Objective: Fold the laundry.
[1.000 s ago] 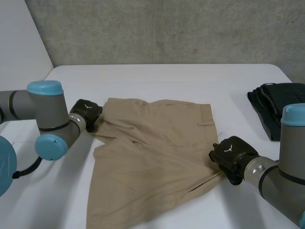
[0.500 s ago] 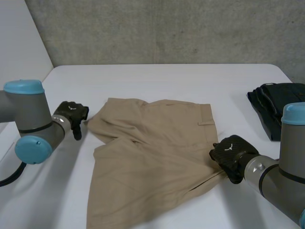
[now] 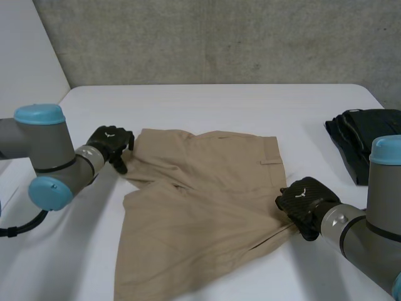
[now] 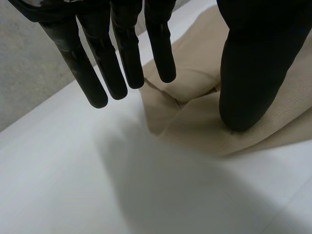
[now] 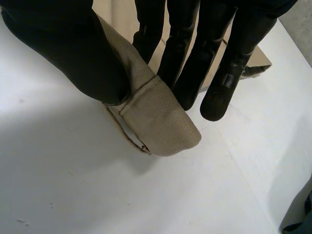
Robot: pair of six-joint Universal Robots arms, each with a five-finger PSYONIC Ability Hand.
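Observation:
Tan shorts (image 3: pixel 200 200) lie spread on the white table (image 3: pixel 219 103), waistband toward the right. My left hand (image 3: pixel 109 143) is at the shorts' far left corner. In the left wrist view its fingers (image 4: pixel 117 63) hang straight above the corner of the shorts (image 4: pixel 195 112), its thumb rests on the cloth, and the hand (image 4: pixel 248 73) is open. My right hand (image 3: pixel 304 202) is at the shorts' right edge near the waistband. There the right hand (image 5: pixel 73 53) pinches a fold of the shorts (image 5: pixel 161 122) between thumb and fingers (image 5: pixel 180 53).
A pile of dark clothes (image 3: pixel 363 138) lies at the table's right edge, beyond my right hand; a bit of the pile (image 5: pixel 300 214) shows in the right wrist view. Bare table (image 4: pixel 97 185) lies left of the shorts.
The left hand let go of the shorts' left corner, drew away to the left, then came back to that corner with fingers opened. The right hand kept its hold.

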